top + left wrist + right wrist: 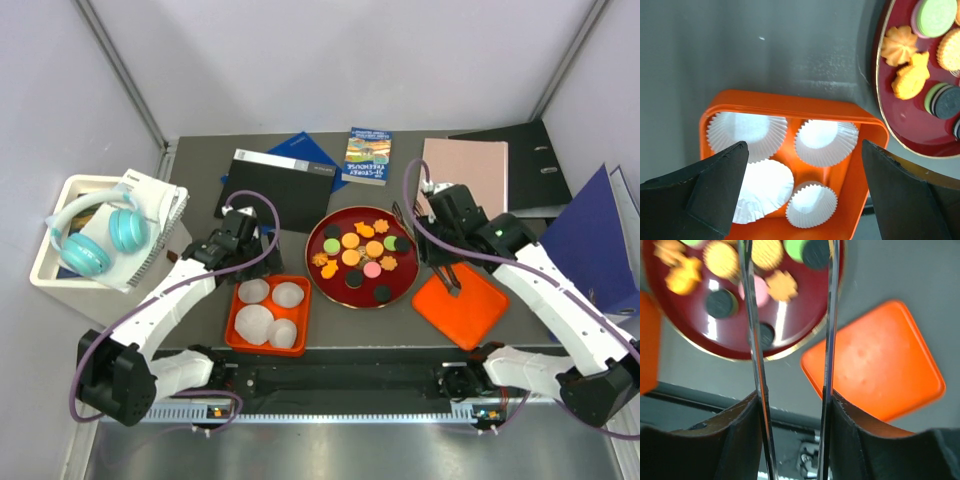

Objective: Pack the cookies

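Observation:
The cookies (360, 255) lie on a round dark-red plate (314, 262) at the table's middle: black, green, orange, yellow and pink discs plus orange flower shapes. They also show in the left wrist view (910, 75) and, blurred, in the right wrist view (720, 260). My left gripper (803, 145) stands open above an orange box (232, 322) that holds several white paper cups (826, 142). My right gripper (795, 394) is shut on metal tongs (751, 315), whose blades stay apart and reach toward the plate's back-right rim. In the top view the tongs (452, 282) hang over an orange lid (465, 310).
A white bin with turquoise headphones (95, 235) and a spiral notebook sits at the far left. Books (366, 155), a black folder (275, 185), a pink notebook (465, 170), a black binder (530, 160) and a blue folder (590, 235) line the back and right.

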